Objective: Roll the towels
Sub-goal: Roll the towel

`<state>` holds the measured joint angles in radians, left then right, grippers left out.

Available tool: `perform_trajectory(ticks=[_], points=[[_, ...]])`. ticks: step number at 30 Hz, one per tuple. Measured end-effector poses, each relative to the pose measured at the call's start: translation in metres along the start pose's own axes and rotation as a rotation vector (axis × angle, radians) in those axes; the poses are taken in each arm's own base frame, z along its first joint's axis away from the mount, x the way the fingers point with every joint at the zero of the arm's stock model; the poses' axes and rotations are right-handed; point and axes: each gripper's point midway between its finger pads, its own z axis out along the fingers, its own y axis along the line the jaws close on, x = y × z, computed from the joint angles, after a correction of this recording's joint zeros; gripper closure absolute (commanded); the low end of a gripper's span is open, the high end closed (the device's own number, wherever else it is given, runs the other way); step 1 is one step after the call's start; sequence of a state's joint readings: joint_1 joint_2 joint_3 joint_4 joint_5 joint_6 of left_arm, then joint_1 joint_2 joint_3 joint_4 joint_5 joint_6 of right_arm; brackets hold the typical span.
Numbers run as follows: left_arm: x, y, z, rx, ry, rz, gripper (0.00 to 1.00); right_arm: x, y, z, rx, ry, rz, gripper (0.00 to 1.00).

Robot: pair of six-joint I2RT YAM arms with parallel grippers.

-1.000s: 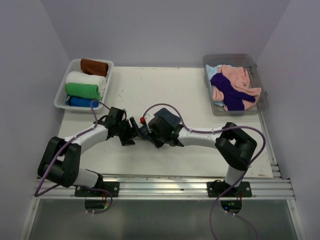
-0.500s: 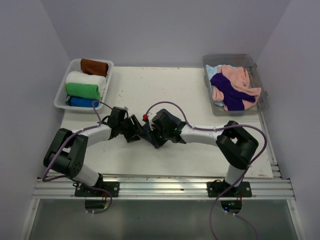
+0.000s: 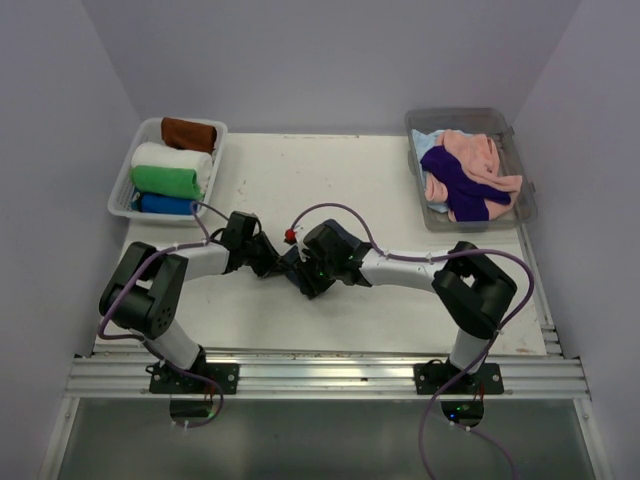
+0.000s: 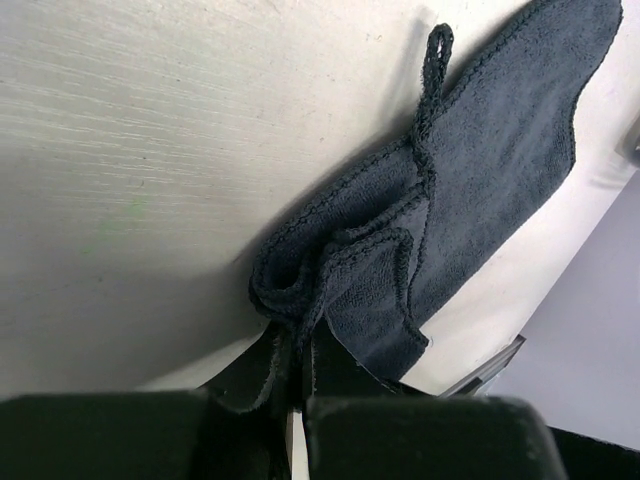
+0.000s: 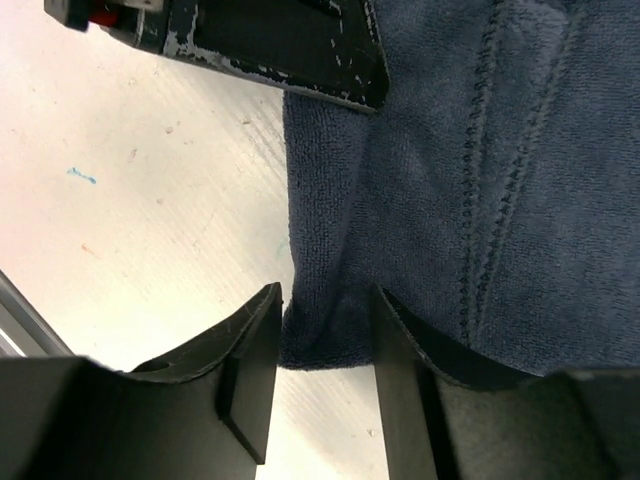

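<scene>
- Tabletop (image 3: 330,170): white, one container at each far corner.
- White basket (image 3: 121,182), far left corner: holds four finished rolls lying side by side: brown roll (image 3: 188,134), white roll (image 3: 170,158), green roll (image 3: 166,181), blue roll (image 3: 162,204).
- Clear bin (image 3: 470,117), far right corner: holds loose, unrolled stock: pink towel (image 3: 470,150), purple towel (image 3: 455,180), and a light blue towel (image 3: 425,140) mostly buried beneath them.
- Dark towel (image 4: 480,170): the piece in hand, on the tabletop near its middle, somewhat toward the near edge, between the two grippers. It lies mostly flat, with one end gathered into a loose fold and no tight roll formed.
- Left gripper (image 4: 297,360): fingers pressed together, pinching the gathered fold.
- Right gripper (image 5: 320,340): fingers a little apart, astride the towel's hem; whether they bite the cloth cannot be told.
- Progress, as judged: four towels done, one barely begun, at least three awaiting in the bin. The present piece needs rolling along its whole length and placing in the basket.
</scene>
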<state>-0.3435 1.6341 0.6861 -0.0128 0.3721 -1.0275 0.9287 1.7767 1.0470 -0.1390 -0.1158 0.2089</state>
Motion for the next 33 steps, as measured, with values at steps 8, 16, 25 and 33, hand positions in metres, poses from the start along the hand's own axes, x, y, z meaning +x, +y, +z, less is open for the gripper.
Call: perform_trajectory(ticks=[8, 16, 25, 33], points=[[0.001, 0.003, -0.002, -0.034, 0.011, -0.022, 1.0, -0.036, 0.002, -0.008, 0.036, -0.058, -0.039, 0.49], [0.003, 0.005, -0.004, -0.058, 0.023, -0.033, 1.0, -0.042, 0.017, 0.002, 0.037, -0.063, -0.099, 0.55], [0.003, 0.005, -0.004, -0.063, 0.026, -0.037, 1.0, -0.017, 0.011, 0.032, 0.06, 0.008, -0.11, 0.78], [0.004, 0.003, -0.015, -0.067, 0.01, -0.034, 0.74, -0.023, 0.009, 0.033, 0.042, -0.025, -0.045, 1.0]])
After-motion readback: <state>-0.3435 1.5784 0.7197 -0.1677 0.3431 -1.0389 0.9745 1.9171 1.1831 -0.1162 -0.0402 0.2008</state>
